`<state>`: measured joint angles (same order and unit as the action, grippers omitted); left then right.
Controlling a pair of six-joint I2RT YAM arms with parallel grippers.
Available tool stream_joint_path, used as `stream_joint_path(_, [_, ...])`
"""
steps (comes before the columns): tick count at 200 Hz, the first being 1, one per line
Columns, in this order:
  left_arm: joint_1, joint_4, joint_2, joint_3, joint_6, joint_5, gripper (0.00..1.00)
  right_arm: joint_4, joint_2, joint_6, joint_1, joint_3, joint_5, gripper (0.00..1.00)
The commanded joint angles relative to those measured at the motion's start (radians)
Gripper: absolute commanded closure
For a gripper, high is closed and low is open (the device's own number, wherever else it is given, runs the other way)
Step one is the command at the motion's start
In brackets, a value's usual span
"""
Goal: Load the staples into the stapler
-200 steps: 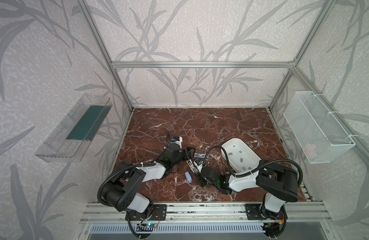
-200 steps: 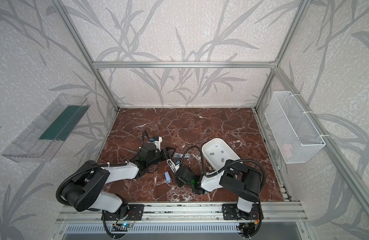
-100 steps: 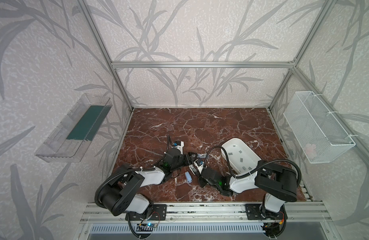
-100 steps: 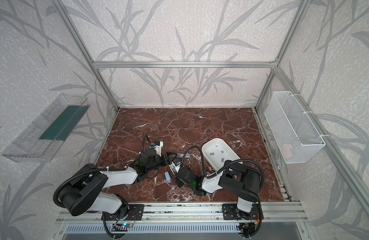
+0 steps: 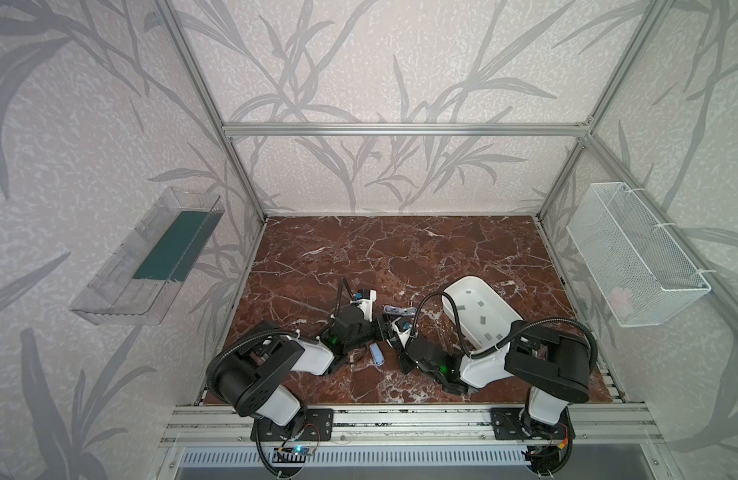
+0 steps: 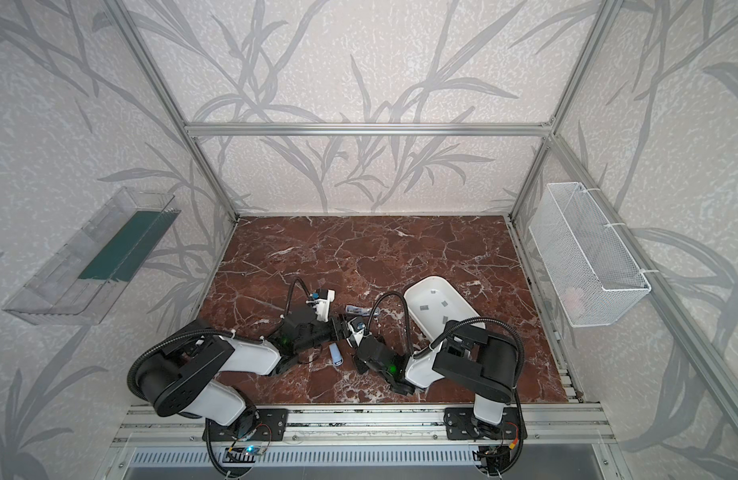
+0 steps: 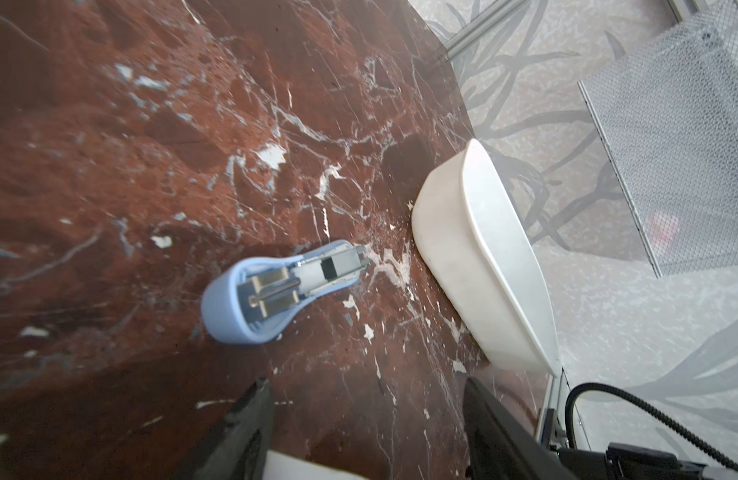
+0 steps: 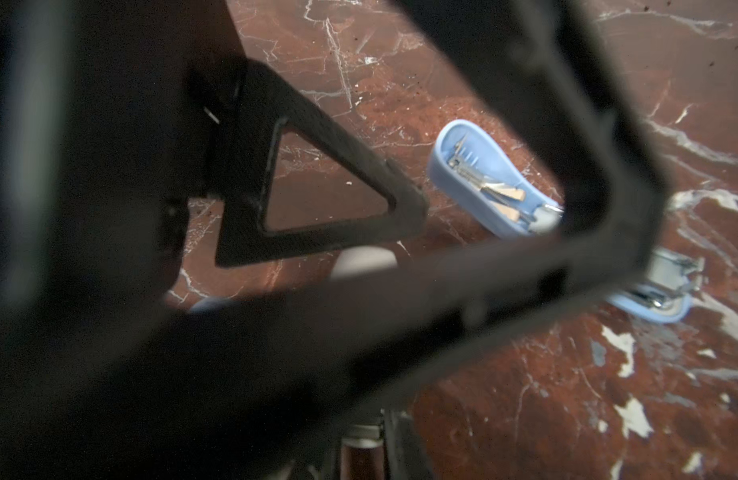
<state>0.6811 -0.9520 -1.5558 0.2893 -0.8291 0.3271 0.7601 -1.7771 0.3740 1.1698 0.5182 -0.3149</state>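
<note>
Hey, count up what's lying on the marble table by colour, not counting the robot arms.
Light blue: 2, an open stapler and a closed stapler nearer the robot bases.
White: 1, the tray.
Grey: 6 staples showing in the tray; part of it is hidden.
Total: 9.

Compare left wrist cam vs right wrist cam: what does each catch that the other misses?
Left wrist only: the white tray from its outer wall, the wire basket on the side wall, and the left tool, jaws open with nothing between them. Right wrist only: a dark blurred frame close to the lens blocking much of the picture, plus a low blue-and-metal piece beyond it that I cannot identify. Both: the opened blue stapler, metal insides exposed, on the marble table.
</note>
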Motion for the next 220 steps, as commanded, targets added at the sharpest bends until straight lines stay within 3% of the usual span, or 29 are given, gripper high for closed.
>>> stream_joint_path(1, [0.031, -0.148, -0.027, -0.002, 0.030, 0.069, 0.29, 0.023, -0.022, -0.014, 0.007, -0.011, -0.001, 0.83])
stream_joint_path(54, [0.038, -0.258, -0.081, -0.026, 0.044, 0.023, 0.31, 0.096, -0.019, -0.017, 0.006, -0.052, -0.021, 0.78])
stream_joint_path(82, [0.035, -0.149, -0.046, 0.010, 0.078, -0.005, 0.31, 0.105, 0.017, -0.024, 0.006, -0.077, -0.020, 0.69])
stream_joint_path(146, [0.015, 0.124, 0.115, 0.066, 0.160, -0.087, 0.30, -0.008, 0.244, -0.024, 0.009, -0.114, -0.005, 0.68])
stream_joint_path(165, [0.010, 0.182, 0.157, 0.072, 0.169, -0.112, 0.31, -0.148, 0.316, -0.006, 0.009, -0.080, -0.006, 0.68])
stream_joint_path(220, [-0.006, 0.315, 0.197, 0.076, 0.164, -0.211, 0.60, -0.293, 0.262, 0.019, 0.008, 0.065, -0.055, 0.75])
